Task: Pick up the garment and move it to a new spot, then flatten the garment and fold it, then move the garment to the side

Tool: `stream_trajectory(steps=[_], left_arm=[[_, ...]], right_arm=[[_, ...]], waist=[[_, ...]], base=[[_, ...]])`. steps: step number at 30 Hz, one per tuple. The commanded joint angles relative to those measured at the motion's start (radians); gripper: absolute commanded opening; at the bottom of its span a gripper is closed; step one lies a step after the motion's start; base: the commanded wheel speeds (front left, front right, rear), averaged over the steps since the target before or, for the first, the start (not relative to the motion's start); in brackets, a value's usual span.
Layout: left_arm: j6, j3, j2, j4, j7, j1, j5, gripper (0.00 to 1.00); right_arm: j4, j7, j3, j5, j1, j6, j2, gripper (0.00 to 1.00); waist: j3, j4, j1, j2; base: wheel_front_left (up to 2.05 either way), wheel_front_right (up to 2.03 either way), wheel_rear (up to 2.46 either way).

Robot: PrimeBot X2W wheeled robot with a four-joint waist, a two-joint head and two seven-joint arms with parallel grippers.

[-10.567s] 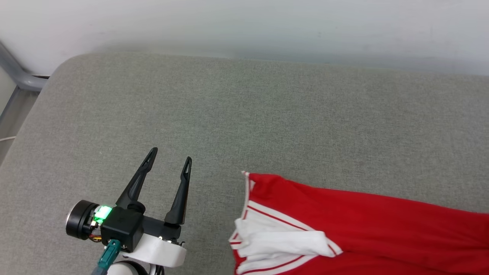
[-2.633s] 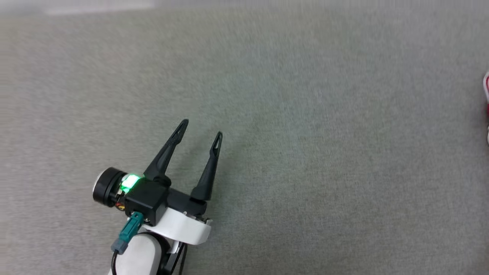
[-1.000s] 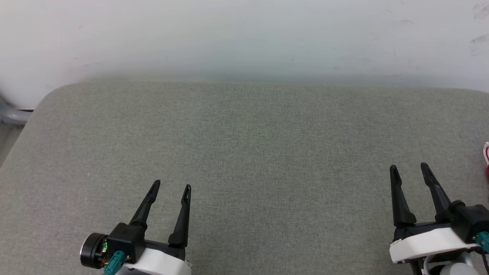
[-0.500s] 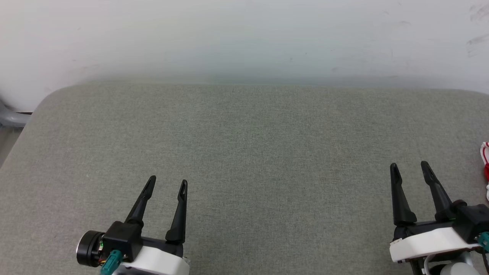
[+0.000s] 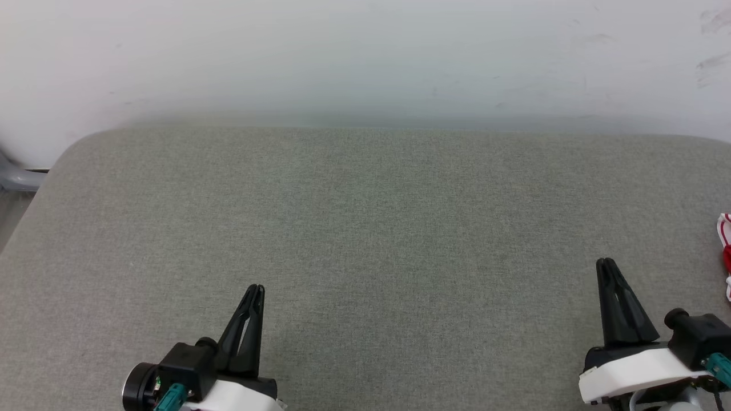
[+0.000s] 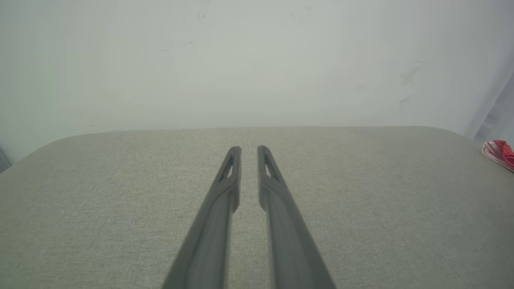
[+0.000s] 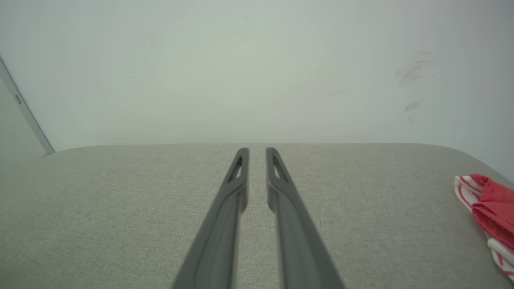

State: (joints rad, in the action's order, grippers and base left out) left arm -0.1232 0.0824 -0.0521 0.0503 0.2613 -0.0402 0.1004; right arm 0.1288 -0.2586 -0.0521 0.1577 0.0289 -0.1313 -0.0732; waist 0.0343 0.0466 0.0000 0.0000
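Observation:
A small part of the garment point(image 5: 725, 251) shows at the head view's far right edge: red cloth with red-white striped trim, lying on the grey padded surface point(image 5: 371, 240). It also lies at the right edge in the left wrist view point(image 6: 500, 150) and the right wrist view point(image 7: 488, 208). My left gripper point(image 5: 257, 289) is at the lower left, shut on nothing, far from the garment. My right gripper point(image 5: 606, 262) is at the lower right, shut on nothing, a short way left of the garment and apart from it.
A white wall point(image 5: 365, 57) rises behind the padded surface's far edge. A grey metal bar point(image 5: 17, 178) sits past the rounded far left corner. Wide bare padding lies between the two grippers.
Both grippers went from open to shut in the last half second and drew back slightly. Earlier the garment was moved from the lower right to the right edge.

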Motion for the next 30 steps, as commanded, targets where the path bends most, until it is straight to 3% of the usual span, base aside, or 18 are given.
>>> stream_trajectory(steps=[1,30], left_arm=[[0.0,0.001,0.0,-0.012,-0.001,0.002,0.027,0.0],[-0.003,-0.032,-0.03,0.068,-0.105,0.062,0.592,0.0]], right_arm=[[-0.004,0.007,-0.003,0.027,0.006,0.0,0.0,0.0],[0.036,0.137,-0.024,0.537,0.035,0.0,0.008,0.0]], waist=[[0.0,-0.001,0.0,0.0],[-0.008,-0.011,0.0,0.0]], base=[[0.0,0.0,0.0],[0.0,0.0,0.0]])
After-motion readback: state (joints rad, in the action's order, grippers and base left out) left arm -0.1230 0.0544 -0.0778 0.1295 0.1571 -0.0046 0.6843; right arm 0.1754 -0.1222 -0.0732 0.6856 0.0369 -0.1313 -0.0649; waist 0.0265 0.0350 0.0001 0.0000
